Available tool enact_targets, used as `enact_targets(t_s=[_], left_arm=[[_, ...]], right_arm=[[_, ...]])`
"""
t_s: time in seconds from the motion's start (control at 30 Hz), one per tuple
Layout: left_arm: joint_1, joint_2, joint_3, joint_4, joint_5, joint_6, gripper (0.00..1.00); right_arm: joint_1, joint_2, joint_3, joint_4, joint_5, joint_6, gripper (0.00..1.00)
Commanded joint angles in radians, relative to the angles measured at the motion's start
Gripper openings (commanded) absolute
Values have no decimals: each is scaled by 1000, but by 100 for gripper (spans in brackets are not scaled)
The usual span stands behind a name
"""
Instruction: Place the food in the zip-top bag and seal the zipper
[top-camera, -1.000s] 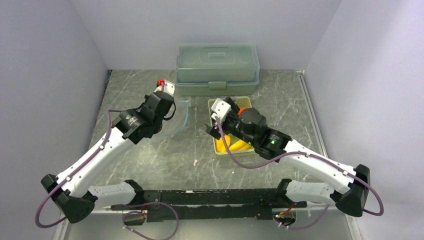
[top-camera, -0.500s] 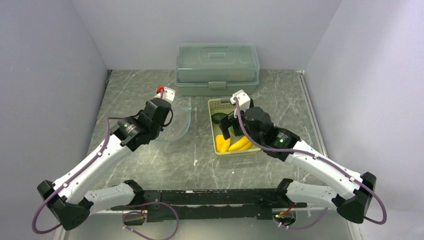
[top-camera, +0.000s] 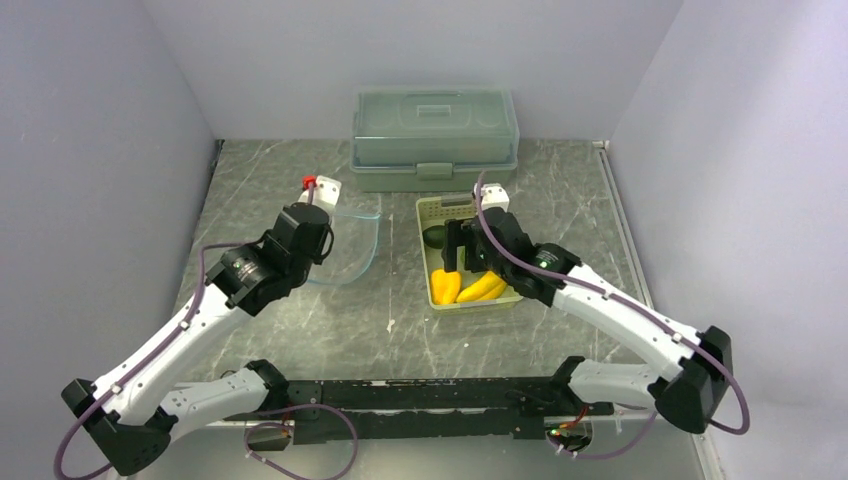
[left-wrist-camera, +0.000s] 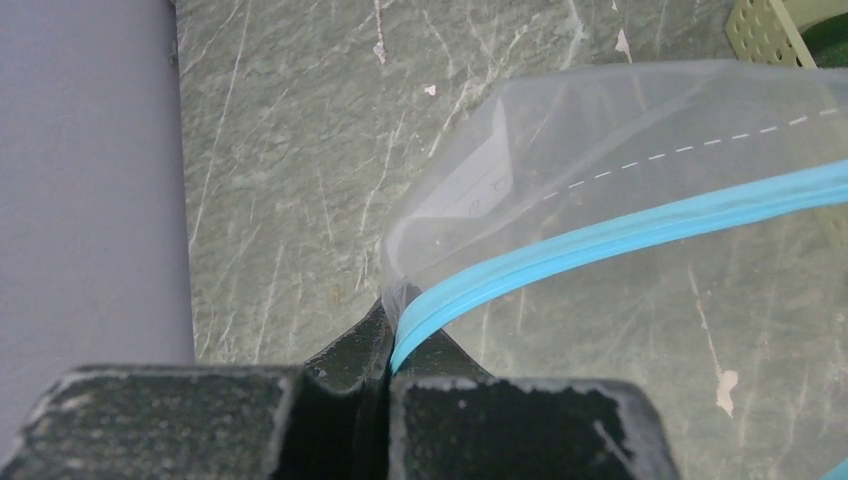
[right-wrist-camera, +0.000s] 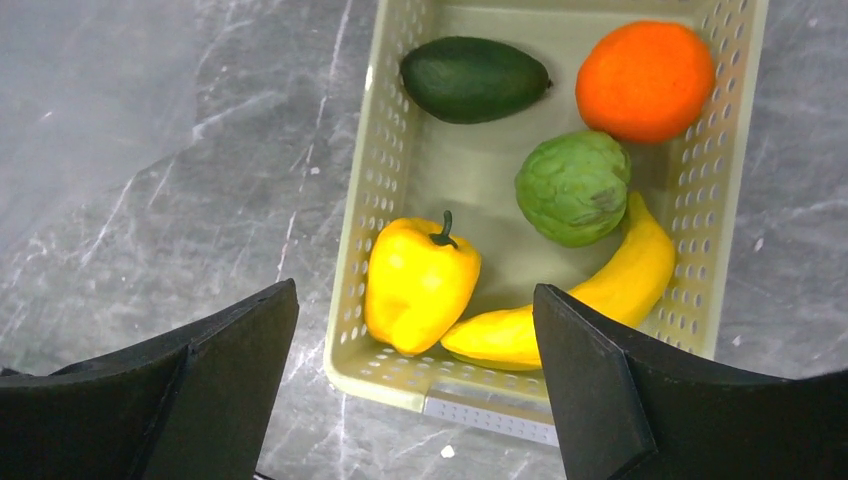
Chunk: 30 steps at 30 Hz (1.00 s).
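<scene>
Two hands are at work over the grey marbled bench (top-camera: 300, 320). The left hand (left-wrist-camera: 390, 330) has its fingers pressed together on a corner of the zip-top bag (left-wrist-camera: 620, 130), pinching it right at the end of the teal-blue zipper (left-wrist-camera: 600, 235), which runs away from the fingers to the right across the clear plastic. The bag sits toward the far left part of the bench, left of the pale green basket (right-wrist-camera: 370, 200) and apart from it. The right hand (right-wrist-camera: 415, 288) hangs above the basket with its fingers spread wide and nothing between them; the near end of the basket falls between the two fingers. All the food lies in the basket: a dark green avocado (right-wrist-camera: 472, 78) and an orange ball (right-wrist-camera: 645, 80) at the far end, a light green round fruit (right-wrist-camera: 573, 187) just nearer than the ball, a yellow pepper (right-wrist-camera: 418, 285) and yellow bananas (right-wrist-camera: 600, 300) at the near end, the bananas touching the green fruit. The basket stands near the middle of the bench, just in front of the translucent green lidded box (top-camera: 435, 135) at the far edge. The top view has the right arm covering the orange ball and the green fruit, which the right wrist view shows plainly; only the left wrist view shows the pinch on the zipper up close.
</scene>
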Motion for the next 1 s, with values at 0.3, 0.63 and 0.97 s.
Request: enact_targets(t_s=[0.3, 0.63, 0.97], left_arm=[[2, -6, 14, 22, -95, -25, 0], [-1, 52, 35, -3, -119, -36, 0], [-27, 116, 33, -38, -107, -69, 0]], right_arm=[[-88, 175, -66, 68, -142, 230, 89], [-112, 241, -143, 169, -191, 294, 88], [-116, 281, -179, 227, -230, 312, 89]])
